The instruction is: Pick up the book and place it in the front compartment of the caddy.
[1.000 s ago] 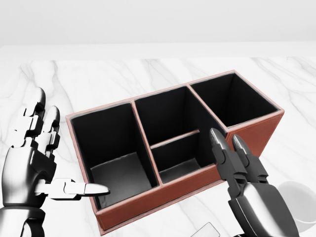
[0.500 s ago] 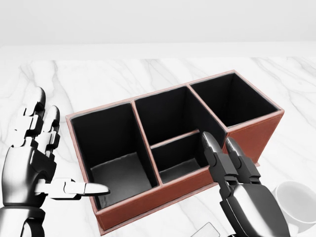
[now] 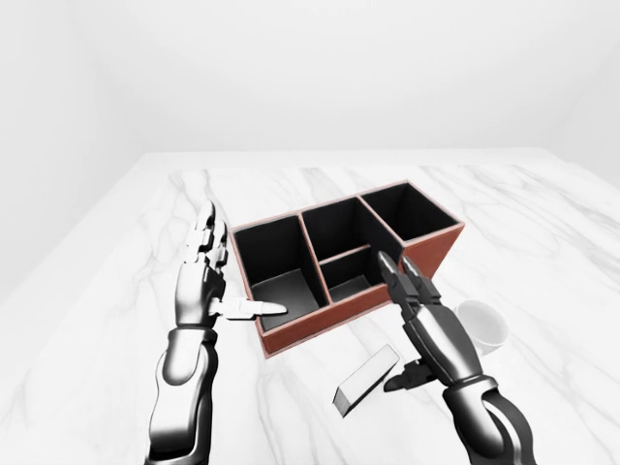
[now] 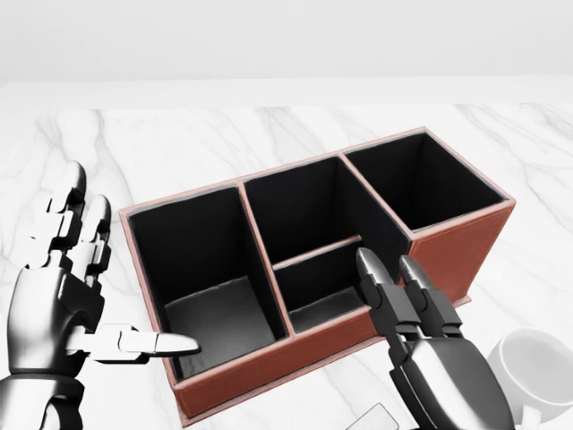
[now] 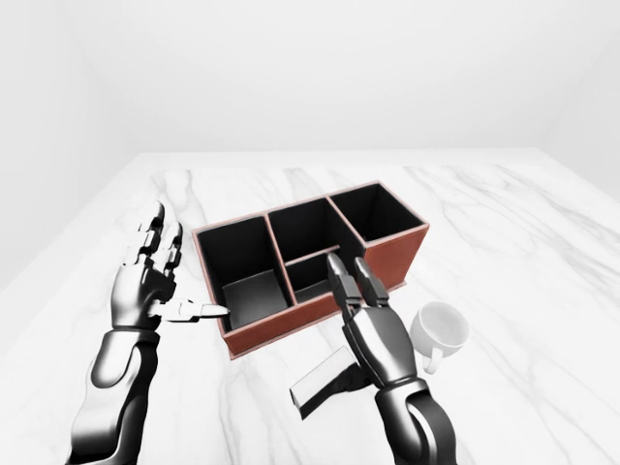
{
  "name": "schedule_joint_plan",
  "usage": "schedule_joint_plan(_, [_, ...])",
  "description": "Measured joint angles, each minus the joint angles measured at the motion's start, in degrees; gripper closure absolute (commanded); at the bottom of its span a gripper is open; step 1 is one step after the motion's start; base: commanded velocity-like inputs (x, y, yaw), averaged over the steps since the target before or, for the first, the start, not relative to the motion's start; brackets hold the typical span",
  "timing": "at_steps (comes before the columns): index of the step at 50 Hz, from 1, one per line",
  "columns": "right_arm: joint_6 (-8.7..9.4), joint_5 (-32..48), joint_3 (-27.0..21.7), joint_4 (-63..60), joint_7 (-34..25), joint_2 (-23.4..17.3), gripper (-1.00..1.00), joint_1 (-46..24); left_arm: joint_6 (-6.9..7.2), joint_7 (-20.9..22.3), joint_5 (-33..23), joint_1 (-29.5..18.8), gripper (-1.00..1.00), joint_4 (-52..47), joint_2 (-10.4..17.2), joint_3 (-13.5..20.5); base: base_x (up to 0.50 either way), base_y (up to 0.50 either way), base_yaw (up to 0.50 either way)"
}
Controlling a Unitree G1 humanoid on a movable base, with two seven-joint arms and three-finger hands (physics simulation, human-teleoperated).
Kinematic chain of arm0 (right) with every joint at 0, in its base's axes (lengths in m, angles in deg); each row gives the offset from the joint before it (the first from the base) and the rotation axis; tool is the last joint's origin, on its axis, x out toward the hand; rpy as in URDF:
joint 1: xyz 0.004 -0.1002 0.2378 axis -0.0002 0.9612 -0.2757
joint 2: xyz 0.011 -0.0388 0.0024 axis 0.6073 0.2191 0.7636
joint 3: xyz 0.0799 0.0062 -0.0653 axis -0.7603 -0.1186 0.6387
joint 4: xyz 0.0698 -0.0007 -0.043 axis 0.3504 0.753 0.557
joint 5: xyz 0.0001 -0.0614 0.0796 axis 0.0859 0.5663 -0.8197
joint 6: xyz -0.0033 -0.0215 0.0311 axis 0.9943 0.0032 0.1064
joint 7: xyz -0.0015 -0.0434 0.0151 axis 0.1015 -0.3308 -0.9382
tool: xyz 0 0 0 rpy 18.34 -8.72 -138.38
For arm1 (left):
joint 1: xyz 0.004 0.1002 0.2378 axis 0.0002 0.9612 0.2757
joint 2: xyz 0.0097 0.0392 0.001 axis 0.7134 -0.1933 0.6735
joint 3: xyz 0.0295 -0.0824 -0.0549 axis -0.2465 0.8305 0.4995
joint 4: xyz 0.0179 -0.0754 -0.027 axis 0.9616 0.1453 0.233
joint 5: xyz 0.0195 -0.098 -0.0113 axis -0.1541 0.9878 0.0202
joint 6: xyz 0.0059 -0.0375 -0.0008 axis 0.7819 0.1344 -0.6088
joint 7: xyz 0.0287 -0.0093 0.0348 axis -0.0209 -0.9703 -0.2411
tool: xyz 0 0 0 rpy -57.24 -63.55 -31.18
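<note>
Marble table [image 3: 116,291]: book [image 3: 367,379] flat, just beside right robot hand [image 3: 429,334].

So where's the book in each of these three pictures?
Left-eye view: book, lower centre, below the caddy, beside the right hand.
Right-eye view: book, lower centre, partly behind that hand.
Head view: only a corner at the bottom edge.
Shared landmark: the white mug, right of the hand.

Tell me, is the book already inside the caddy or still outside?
Outside. The book lies flat on the marble table below the caddy, whose compartments look empty.
</note>
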Motion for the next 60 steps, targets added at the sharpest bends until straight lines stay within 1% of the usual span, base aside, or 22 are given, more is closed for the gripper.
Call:
schedule_joint_plan(13, [0.00,1.1,0.6,1.6,0.9,-0.4,-1.00,0.9,0.00,0.0,-0.1,0.1,-1.00,0.1,0.0,-0.1,0.00,0.00,0.00])
schedule_joint_plan(33, [0.00,3.9,2.9,3.9,3.3,-1.2,-1.00,1.5,0.00,0.0,-0.2,0.1,-1.00,0.1,0.0,-0.1,0.00,0.00,0.00])
schedule_joint_plan(60, [0.00,7.1,5.4,8.4,7.0,-2.3,-1.00,0.4,0.00,0.0,-0.4,0.2,-1.00,-0.1,-0.1,-0.2,0.00,0.00,0.00])
